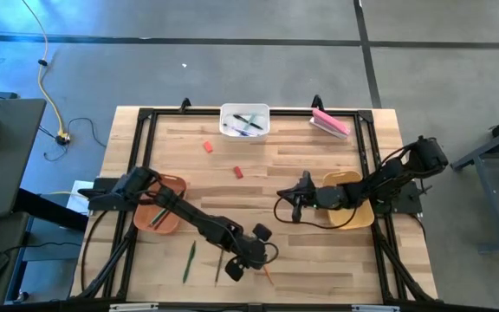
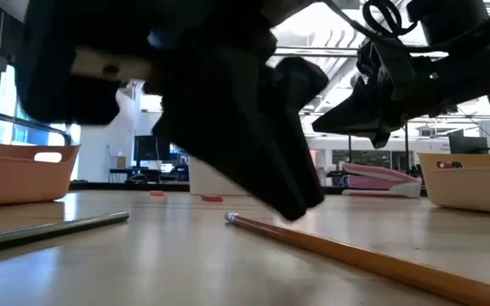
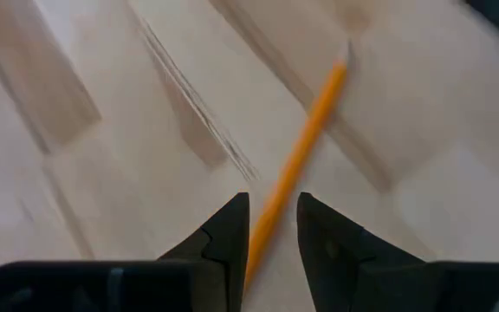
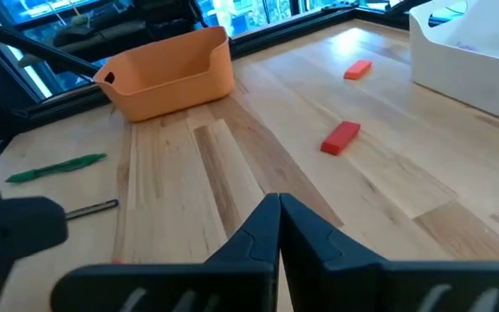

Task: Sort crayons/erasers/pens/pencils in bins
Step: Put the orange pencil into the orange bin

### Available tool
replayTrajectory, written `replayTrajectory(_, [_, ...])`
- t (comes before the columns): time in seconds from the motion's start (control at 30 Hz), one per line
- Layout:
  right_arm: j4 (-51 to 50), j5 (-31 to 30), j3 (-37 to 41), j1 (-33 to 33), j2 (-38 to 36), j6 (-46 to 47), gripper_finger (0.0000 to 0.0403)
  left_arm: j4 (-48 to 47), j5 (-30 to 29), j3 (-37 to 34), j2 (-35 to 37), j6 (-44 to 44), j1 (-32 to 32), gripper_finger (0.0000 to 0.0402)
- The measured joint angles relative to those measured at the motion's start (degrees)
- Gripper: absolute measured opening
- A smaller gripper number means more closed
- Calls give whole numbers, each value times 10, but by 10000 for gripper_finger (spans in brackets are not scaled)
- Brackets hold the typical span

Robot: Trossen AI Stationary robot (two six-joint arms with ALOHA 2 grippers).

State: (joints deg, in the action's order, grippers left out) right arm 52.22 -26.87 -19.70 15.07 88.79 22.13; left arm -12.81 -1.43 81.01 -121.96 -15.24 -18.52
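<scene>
My left gripper [image 1: 251, 256] hangs low near the table's near edge, open. In the left wrist view its fingers [image 3: 273, 217] stand on either side of an orange pencil [image 3: 306, 143] that lies flat on the wood [image 2: 356, 251]. A green pencil [image 1: 189, 260] and another thin stick [image 1: 219, 265] lie to its left. Two red blocks [image 1: 207, 147] [image 1: 238, 172] lie mid-table. My right gripper [image 1: 291, 206] is shut and empty [image 4: 278, 212], beside the mustard bin [image 1: 351, 201]. The white bin [image 1: 245, 121] holds pens. The orange-brown bin [image 1: 158, 206] sits under my left arm.
A large pink stapler [image 1: 330, 122] lies at the far right by the table frame. A black frame rims the table [image 1: 145, 117]. My left gripper and the orange pencil are between the red blocks and the near edge. Cables trail off both arm bases.
</scene>
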Motion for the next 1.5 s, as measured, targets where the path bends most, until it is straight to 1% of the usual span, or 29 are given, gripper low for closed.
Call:
replayTrajectory(0.13, [3, 0, 0, 0, 0, 0, 0, -14, 5, 5, -11, -19, 2, 81])
replayTrajectory(0.33, [6, 0, 0, 0, 0, -2, 0, -46, 15, 6, -11, -19, 13, 70])
replayTrajectory(0.53, [4, 0, 0, 0, 0, -3, 0, -93, 26, 8, -8, -15, 19, 39])
replayTrajectory(0.73, [4, 0, 0, 0, 0, -6, 0, -116, 25, 8, -7, 3, 21, 14])
replayTrajectory(0.97, [4, 1, 0, 0, 0, -6, 0, -130, 26, 7, -2, 31, 26, 13])
replayTrajectory(1.23, [5, 2, 0, 0, 0, -6, 0, -158, 18, 3, 31, 58, 30, 12])
replayTrajectory(1.5, [7, 4, 0, 0, 0, -8, 0, -195, 10, 3, 61, 129, 43, 10])
